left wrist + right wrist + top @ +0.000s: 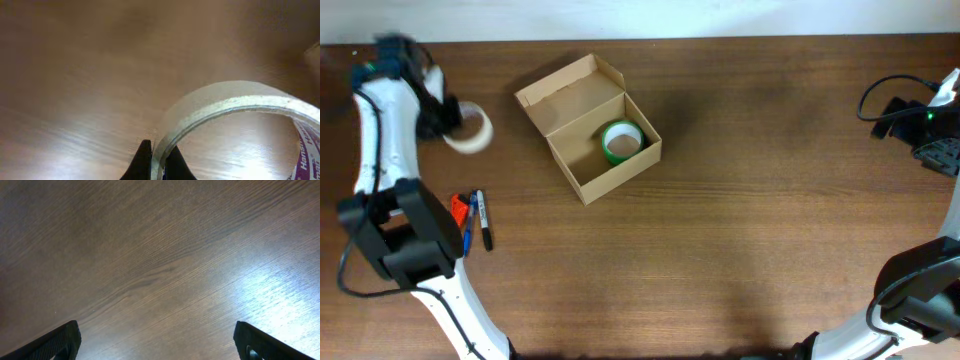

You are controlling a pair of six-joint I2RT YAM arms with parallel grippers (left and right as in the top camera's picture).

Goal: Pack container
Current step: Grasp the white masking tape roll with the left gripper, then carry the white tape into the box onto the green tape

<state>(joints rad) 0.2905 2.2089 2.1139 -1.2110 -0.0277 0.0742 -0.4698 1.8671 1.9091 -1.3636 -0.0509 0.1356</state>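
The container (582,175) is a tan cardboard box, open, with its flap lid tilted back to the upper left. A green tape roll (621,140) lies inside it. My left gripper (444,118) is at the table's far left, shut on the wall of a clear tape roll (470,129). In the left wrist view the black fingers (158,162) pinch the roll's rim (225,102), held above the wood. My right gripper (932,135) is at the far right edge, open and empty; its fingertips (157,340) show wide apart over bare wood.
Several markers and a small orange object (472,222) lie on the table at the left, in front of the left arm's base. A black cable (880,95) loops near the right arm.
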